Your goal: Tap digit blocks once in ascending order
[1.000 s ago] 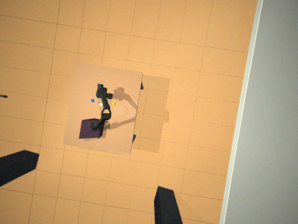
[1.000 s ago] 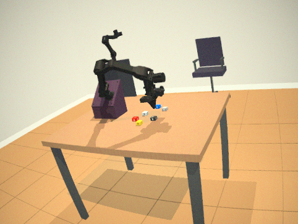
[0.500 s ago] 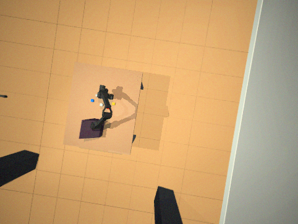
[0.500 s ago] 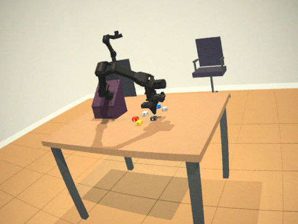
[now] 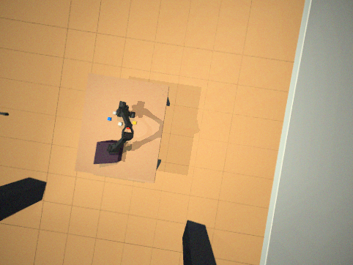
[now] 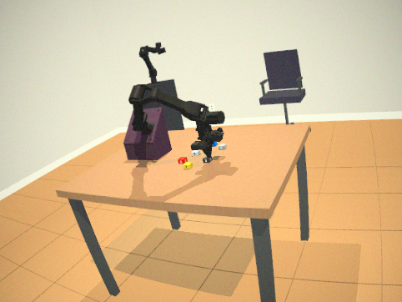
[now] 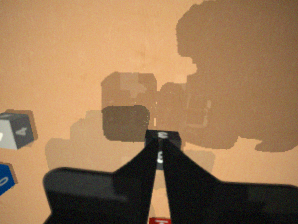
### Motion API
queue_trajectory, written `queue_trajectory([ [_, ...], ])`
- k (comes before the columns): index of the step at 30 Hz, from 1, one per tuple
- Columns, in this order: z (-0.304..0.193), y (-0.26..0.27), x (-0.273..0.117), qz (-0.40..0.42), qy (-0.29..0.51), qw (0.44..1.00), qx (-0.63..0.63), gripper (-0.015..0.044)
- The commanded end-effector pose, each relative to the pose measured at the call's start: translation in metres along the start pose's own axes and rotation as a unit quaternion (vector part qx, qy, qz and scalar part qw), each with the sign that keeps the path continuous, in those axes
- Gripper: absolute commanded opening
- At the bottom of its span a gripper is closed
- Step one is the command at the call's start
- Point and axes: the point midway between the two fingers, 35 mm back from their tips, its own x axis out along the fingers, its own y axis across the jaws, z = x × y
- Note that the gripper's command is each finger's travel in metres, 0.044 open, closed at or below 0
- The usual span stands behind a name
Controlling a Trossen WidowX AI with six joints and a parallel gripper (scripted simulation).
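My gripper (image 6: 208,156) (image 7: 160,143) is shut with nothing between its fingers. Its tips are at the top of the black block (image 6: 207,160) (image 7: 162,134), which shows a 3 and stands on the table. The light grey block (image 5: 114,113) (image 6: 222,147) (image 7: 19,131) shows a 4. The blue block (image 5: 109,118) (image 6: 215,143) (image 7: 4,180) is near it, its digit partly cut off. A white block (image 5: 120,124) (image 6: 196,153), the red block (image 5: 127,128) (image 6: 183,160) (image 7: 160,220) and the yellow block (image 5: 135,123) (image 6: 188,165) stand nearer the arm's base; their digits are unreadable here.
The arm's purple base stand (image 5: 105,153) (image 6: 148,143) is on the table (image 5: 143,168) (image 6: 233,188). The arm's shadow falls across the table top. A chair (image 6: 282,75) and a second dark arm (image 6: 148,62) stand behind the table.
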Motion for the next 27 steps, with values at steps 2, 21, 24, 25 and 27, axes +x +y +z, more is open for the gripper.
queue_trajectory([
  [2, 0.0, 0.0, -0.003, 0.0, 0.0, 1.0, -0.001, 0.002],
  [21, -0.001, 0.004, -0.108, 0.002, 0.004, 1.0, -0.004, 0.002],
  [24, 0.006, 0.049, -0.111, 0.011, 0.002, 1.0, -0.011, 0.002],
  [25, 0.007, 0.069, -0.112, 0.014, 0.001, 1.0, -0.013, 0.002],
  [27, 0.008, 0.104, -0.113, 0.015, 0.001, 1.0, -0.014, 0.002],
])
